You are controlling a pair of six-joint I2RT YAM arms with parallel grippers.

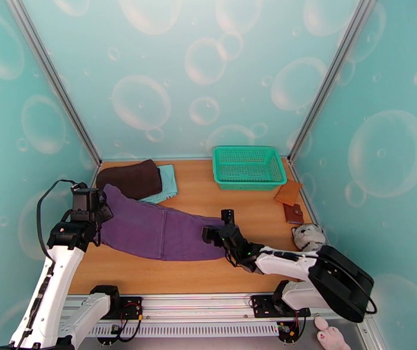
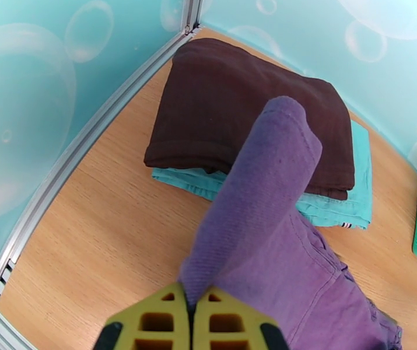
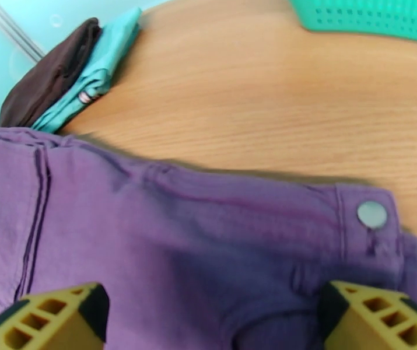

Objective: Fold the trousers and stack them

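**Left fingers grip trouser end; right fingers wide over waistband**

At 9 o'clock on the counter (image 1: 196, 191), the left fingers (image 2: 192, 313) are clenched on a raised end of the trousers (image 1: 156, 231). The trousers stretch from there toward the centre. Just beyond the raised end, at 11 o'clock, a brown cloth (image 1: 129, 178) sits on a teal cloth (image 1: 169, 181). Near the centre, the right fingers (image 1: 218, 227) are released and spread wide over the waistband, beside its button (image 3: 372, 214). A basket (image 1: 248, 167) stands at 1 o'clock.
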